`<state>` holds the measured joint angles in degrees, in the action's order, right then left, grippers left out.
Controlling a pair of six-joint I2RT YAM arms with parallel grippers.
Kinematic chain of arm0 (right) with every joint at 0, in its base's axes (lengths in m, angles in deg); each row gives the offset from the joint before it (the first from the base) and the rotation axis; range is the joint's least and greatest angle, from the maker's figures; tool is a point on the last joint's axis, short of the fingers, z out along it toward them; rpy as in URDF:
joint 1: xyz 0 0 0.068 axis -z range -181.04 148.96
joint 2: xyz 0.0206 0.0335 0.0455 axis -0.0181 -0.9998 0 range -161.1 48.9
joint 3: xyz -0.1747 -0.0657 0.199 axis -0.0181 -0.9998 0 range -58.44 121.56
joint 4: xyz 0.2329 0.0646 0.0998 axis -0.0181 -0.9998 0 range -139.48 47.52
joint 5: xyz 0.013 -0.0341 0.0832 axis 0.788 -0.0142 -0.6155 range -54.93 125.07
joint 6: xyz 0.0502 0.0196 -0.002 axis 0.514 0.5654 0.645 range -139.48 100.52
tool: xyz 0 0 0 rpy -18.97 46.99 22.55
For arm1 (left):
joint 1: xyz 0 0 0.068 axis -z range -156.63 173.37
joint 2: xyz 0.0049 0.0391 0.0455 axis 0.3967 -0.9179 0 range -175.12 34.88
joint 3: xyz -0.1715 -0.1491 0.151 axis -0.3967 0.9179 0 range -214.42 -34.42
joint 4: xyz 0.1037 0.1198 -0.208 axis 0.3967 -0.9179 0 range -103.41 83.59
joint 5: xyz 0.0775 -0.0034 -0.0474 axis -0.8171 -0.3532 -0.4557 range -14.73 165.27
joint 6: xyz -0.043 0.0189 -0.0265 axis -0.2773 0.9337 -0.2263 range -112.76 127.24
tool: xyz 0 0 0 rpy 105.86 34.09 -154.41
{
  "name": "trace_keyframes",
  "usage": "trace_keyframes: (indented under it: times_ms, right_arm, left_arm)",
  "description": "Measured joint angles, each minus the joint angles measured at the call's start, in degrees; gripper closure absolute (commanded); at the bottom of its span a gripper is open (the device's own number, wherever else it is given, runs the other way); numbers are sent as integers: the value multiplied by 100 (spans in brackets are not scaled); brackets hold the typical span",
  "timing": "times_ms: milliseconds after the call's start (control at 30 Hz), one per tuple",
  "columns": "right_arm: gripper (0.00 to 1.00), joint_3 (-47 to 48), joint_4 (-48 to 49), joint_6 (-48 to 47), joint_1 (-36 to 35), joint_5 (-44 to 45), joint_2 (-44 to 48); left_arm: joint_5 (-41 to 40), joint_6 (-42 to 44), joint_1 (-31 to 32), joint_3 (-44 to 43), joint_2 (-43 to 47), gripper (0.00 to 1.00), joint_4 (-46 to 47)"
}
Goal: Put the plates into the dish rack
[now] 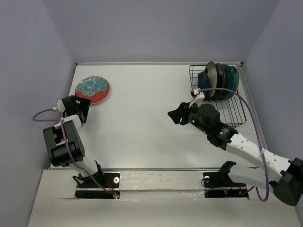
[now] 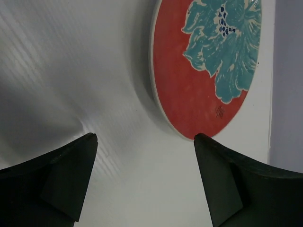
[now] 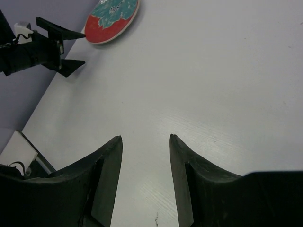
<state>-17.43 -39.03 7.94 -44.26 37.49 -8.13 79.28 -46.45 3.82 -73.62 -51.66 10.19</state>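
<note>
- Step in hand, as judged: picking up the last loose plate, the red-rimmed plate [image 1: 93,90], for the dish rack [image 1: 234,116].
- Location: the red-rimmed plate lies flat and face up on the bench [image 1: 142,123], in the far-left area close to the side wall. The dish rack stands at the far right, well apart from it.
- Rack condition: the racked plates [image 1: 218,80] stand on edge, bunched at the rack's far end. The near part shows bare wire.
- Left gripper [image 2: 146,138]: jaws spread wide, nothing between them, stationed just short of the plate's near rim and not touching it.
- Right gripper [image 3: 145,137]: jaws partly apart, nothing held, over bare bench beside the rack.
- Recommended approach:
  - Bring the left gripper in low, with one finger riding the bench to slip beneath the rim and the other over the top face.
  - A flat plate offers only its edge to grip.
- Grip advice: bite well in from the lip before closing, since glazed ware is likely slick and a shallow pinch may let it pivot or drop.
- Risk: pushing forward without getting under may simply shove the plate toward the wall.
- Transfer: the rack appears beyond the left arm's easy reach, so a mid-bench handover to the right gripper seems prudent. The plate should be turned on edge for an empty slot.
</note>
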Motion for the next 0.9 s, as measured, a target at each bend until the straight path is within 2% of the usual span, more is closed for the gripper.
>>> trace_keyframes:
  times_ms: [167,333,433,533,567,600,733,800,833,900]
  right_arm:
    - [50,-157,90,74,0,-188,7]
    - [50,-315,155,140,0,-306,7]
    - [51,-365,175,186,0,-328,-2]
    - [52,-402,258,221,0,-326,2]
    - [52,-435,304,232,-2,-289,7]
    - [52,-446,315,243,-2,-258,9]
    - [51,-448,358,262,-2,-192,17]
    - [38,-446,367,269,-2,-173,11]
    - [28,-442,369,284,0,-170,-26]
    - [17,-378,369,289,-2,-175,-181]
  left_arm:
    - [258,-22,-157,-601,-935,9,223]
    - [474,-74,-184,-1174,-1696,25,656]
    - [538,-131,-181,-1338,-1965,29,879]
    - [599,-223,-181,-1423,-2153,60,1084]
    - [621,-219,-181,-1429,-2208,81,1113]
    - [651,-256,-181,-1432,-2264,92,1147]
    - [925,-533,-201,-1488,-2439,94,1550]
    - [988,-435,-157,-1609,-2426,94,1631]
    - [984,-400,-111,-1615,-2426,94,1631]
    - [997,-339,-24,-1613,-2382,94,1589]
